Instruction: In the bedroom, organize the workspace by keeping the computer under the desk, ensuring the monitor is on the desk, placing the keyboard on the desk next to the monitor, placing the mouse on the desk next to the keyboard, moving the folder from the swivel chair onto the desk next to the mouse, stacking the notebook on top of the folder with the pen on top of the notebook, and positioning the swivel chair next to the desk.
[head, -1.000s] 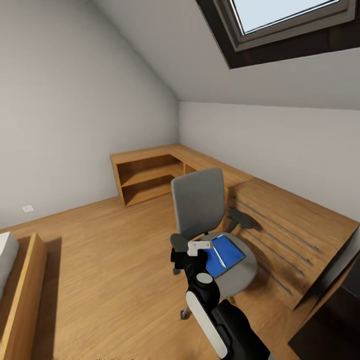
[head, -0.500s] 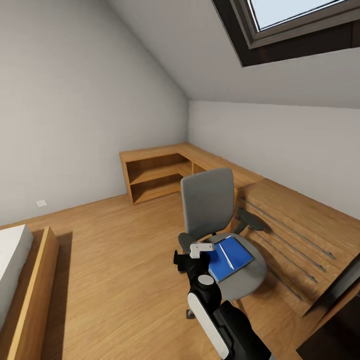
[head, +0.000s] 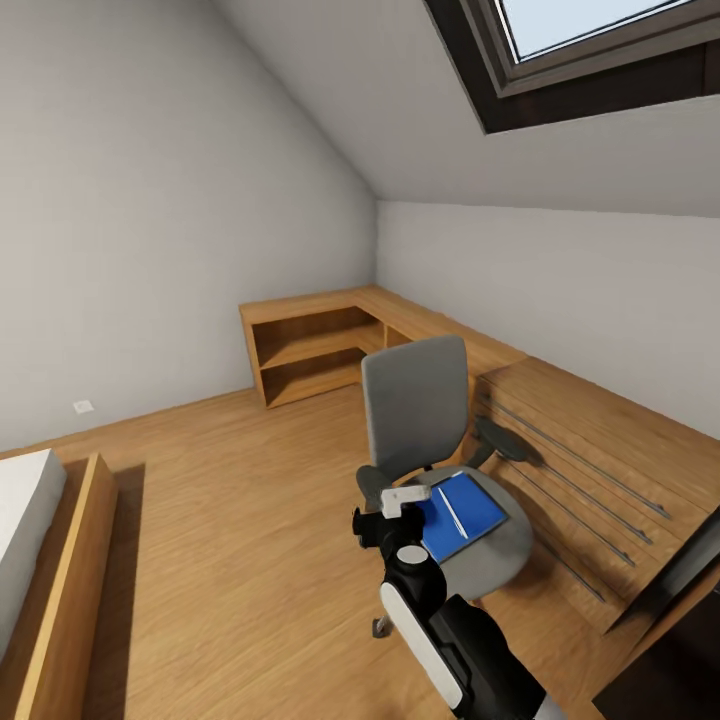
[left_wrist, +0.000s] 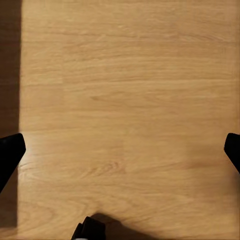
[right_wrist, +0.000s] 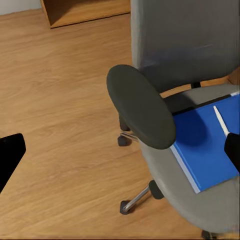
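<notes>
The grey swivel chair (head: 415, 400) stands on the wooden floor, its back toward the low shelves. On its seat lies the blue folder (head: 458, 515) with the thin white pen (head: 452, 512) on top. My right gripper (head: 384, 522) hovers open just in front of the chair's near black armrest (right_wrist: 140, 105); in the right wrist view the right gripper (right_wrist: 120, 150) looks down at the folder (right_wrist: 205, 145) and the pen (right_wrist: 220, 120). My left gripper (left_wrist: 120, 150) is open over bare floor. The computer, monitor, keyboard, mouse and notebook are out of view.
A low wooden corner shelf unit (head: 310, 345) runs along the far walls. A wooden dresser (head: 590, 440) with long handles stands right of the chair. A wooden-framed bed (head: 45, 580) is at the left. A dark slanted panel (head: 680, 575) cuts the lower right corner.
The camera turned left, so the chair and shelves sit further right in the picture. My right arm stays in front of the chair, a touch lower in the picture.
</notes>
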